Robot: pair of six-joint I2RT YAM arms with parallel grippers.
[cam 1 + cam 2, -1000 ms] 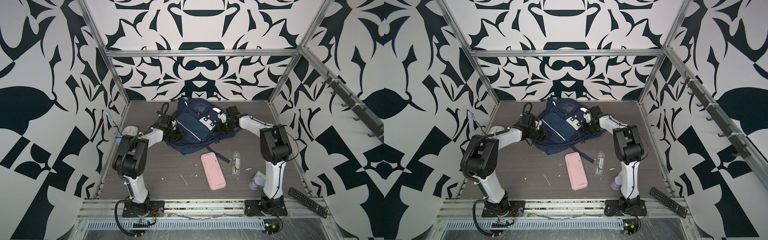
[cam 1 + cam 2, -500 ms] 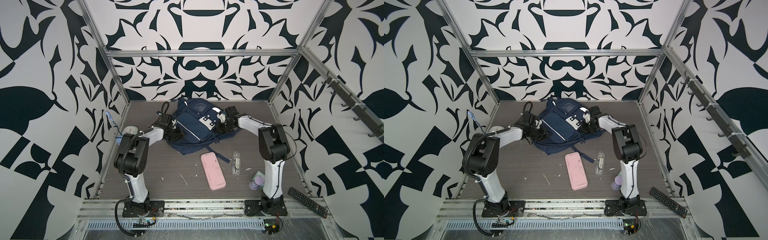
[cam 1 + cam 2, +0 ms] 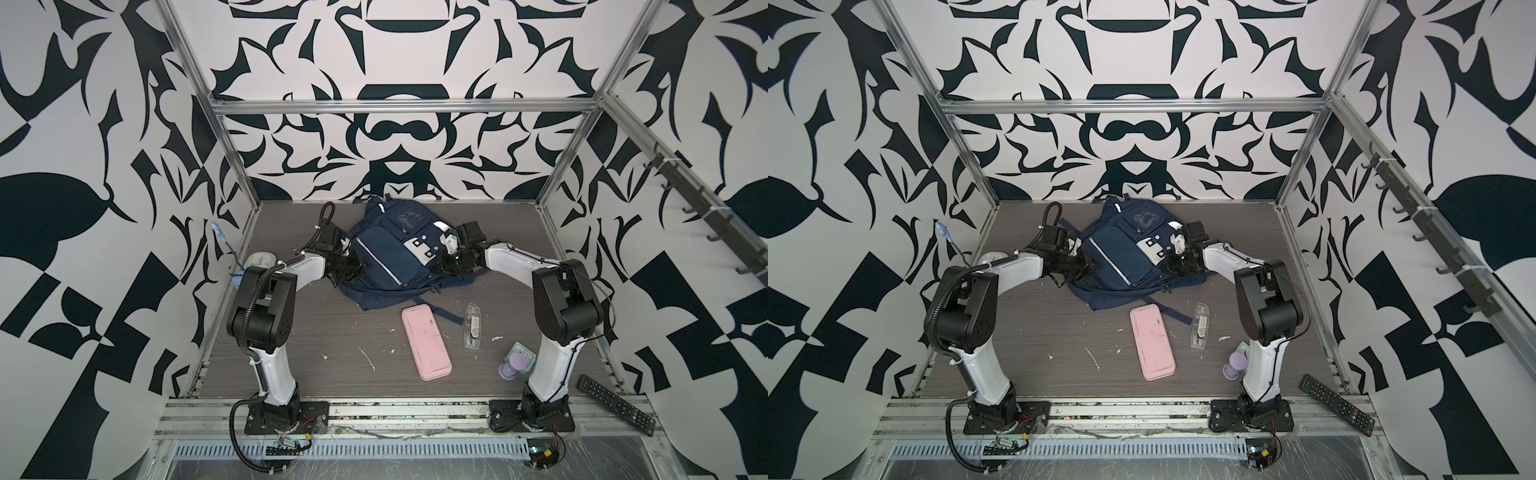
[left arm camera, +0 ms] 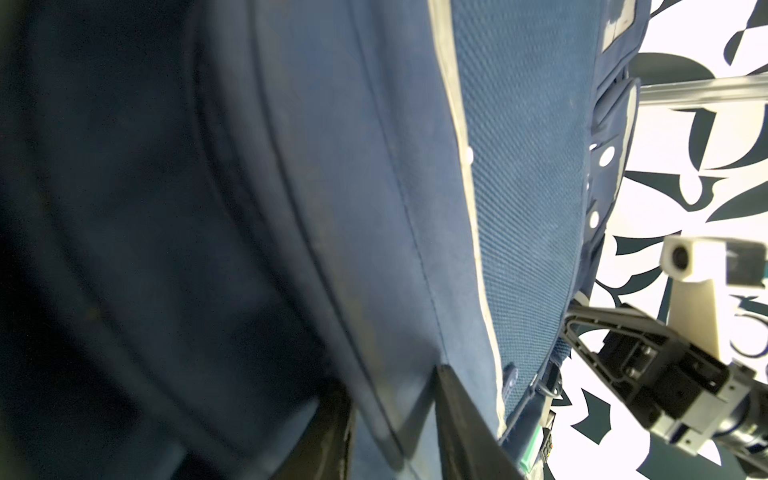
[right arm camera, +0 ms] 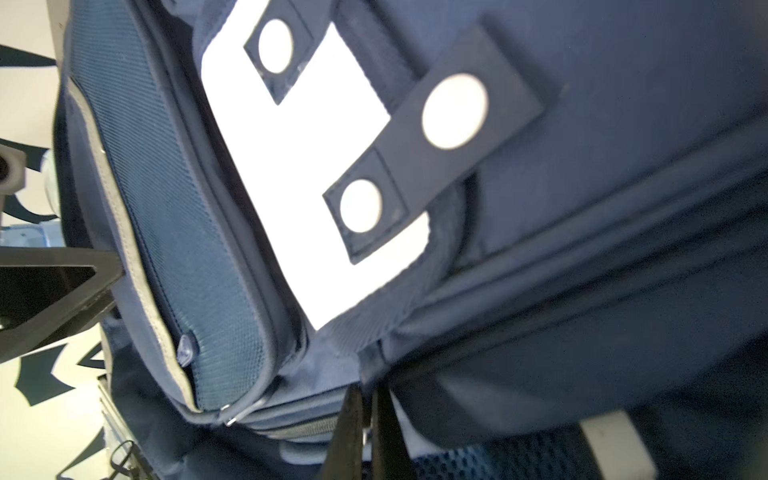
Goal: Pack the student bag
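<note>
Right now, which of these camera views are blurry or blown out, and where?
Left wrist view: on the student bag the near fabric is blurred, the mesh panel sharp. Right wrist view: the white patch is blown out, nearby fabric soft. In both top views: sharp, evenly lit.

We see a navy student bag (image 3: 386,257) with white strips at upper centre, its white patch (image 5: 299,166) bearing pale dots on dark squares. Below lies a pale pink case (image 3: 426,341), a black remote (image 3: 616,399) sits lower right, and the walls (image 3: 104,124) are patterned black and white.
</note>
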